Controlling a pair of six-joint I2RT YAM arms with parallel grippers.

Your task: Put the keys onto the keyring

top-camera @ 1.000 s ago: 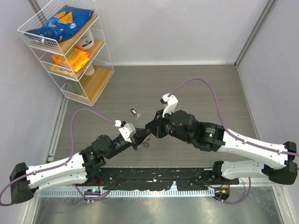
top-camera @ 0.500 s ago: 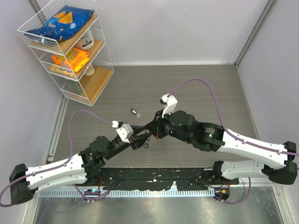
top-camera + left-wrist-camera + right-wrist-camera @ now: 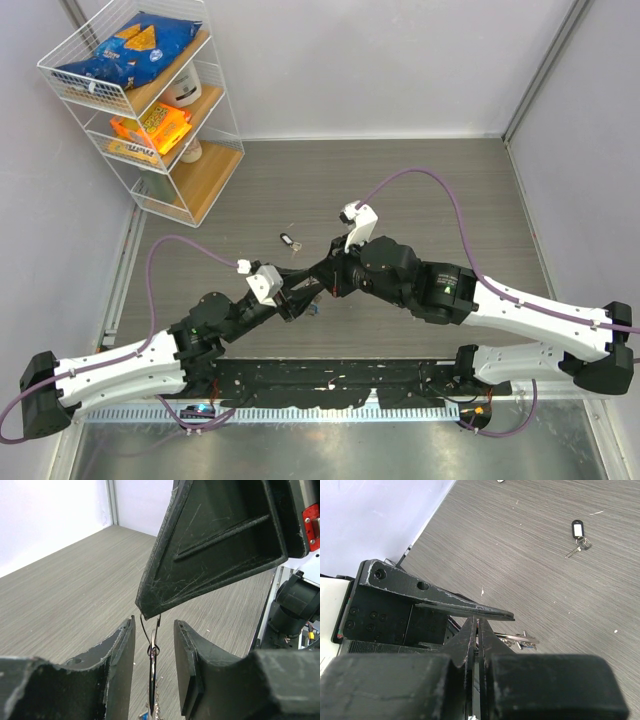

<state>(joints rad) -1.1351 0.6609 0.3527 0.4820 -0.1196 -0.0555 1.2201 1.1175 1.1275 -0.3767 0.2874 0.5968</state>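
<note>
The keyring hangs edge-on between the fingers of my left gripper, which stands open and touches neither side of it. A thin wire loop at the ring's top runs up into the tip of my right gripper, whose jaws are pressed together on it. Silvery keys with a blue bit dangle under the ring. In the top view both grippers, left and right, meet tip to tip at mid-table. A separate key with a dark tag lies on the table behind them, also seen as the tagged key.
A white wire shelf rack with snack bags stands at the back left. Purple cables arch over both arms. Grey walls close the table at the back and the sides.
Both arms have barely moved with their tips still together. The tagged key on the table has not moved.
</note>
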